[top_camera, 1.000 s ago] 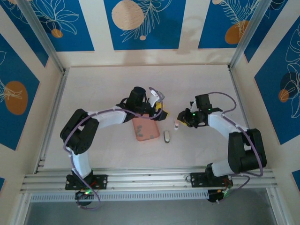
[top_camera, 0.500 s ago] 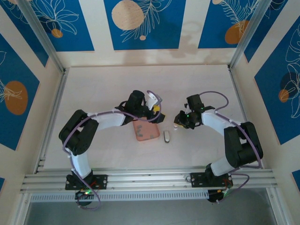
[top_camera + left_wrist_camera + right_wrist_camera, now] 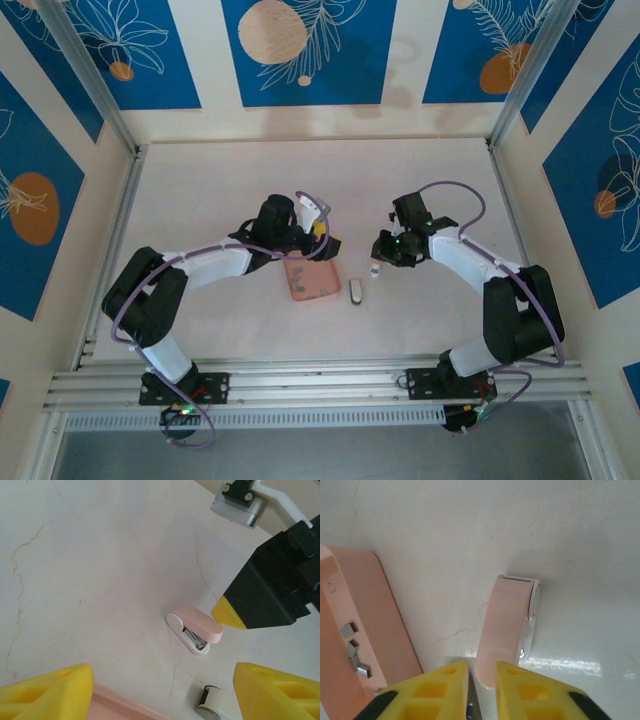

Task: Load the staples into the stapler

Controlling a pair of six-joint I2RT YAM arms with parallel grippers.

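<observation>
The stapler lies on the worktop beside the pink tray holding the staples. Right end effector, almost clenched and seemingly empty, sits at its near end; left end effector hangs released. Best pin the body gently before prying it open

No lettering, numbers, brand marks, labels or signs can be read on anything in these views.
</observation>
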